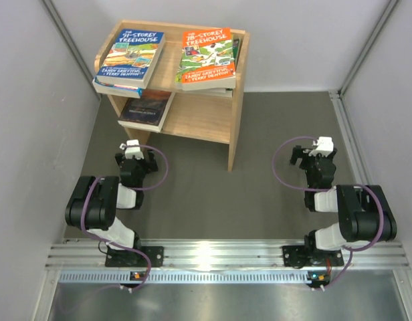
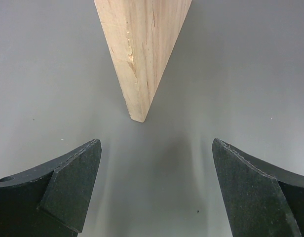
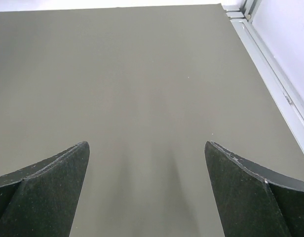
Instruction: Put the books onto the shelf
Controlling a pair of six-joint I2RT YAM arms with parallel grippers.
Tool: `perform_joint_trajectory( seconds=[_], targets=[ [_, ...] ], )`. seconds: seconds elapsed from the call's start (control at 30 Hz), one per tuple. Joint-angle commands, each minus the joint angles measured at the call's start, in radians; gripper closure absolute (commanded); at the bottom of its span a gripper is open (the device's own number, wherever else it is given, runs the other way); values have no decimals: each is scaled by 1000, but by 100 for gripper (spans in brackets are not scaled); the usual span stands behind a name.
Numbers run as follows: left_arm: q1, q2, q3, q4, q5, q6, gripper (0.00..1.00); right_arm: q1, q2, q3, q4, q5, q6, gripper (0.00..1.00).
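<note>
Now the books [image 1: 129,57] lie flat on the shelf [image 1: 200,120].

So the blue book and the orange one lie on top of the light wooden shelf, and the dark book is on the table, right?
No. The dark paperback book lies on the lower tier of the light wooden shelf, not on the table, as the top external view shows. The rest holds.
</note>
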Motion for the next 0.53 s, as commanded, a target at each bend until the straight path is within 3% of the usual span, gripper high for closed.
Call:
perform_joint_trajectory(
  seconds=[0.0,0.5],
  targets=[
    [-2,-11,10,81,-2,1,1,7,0,20,27,-39,-22,0],
    [-2,-12,8,81,-2,1,1,7,0,21,27,-40,-19,0]
  ],
)
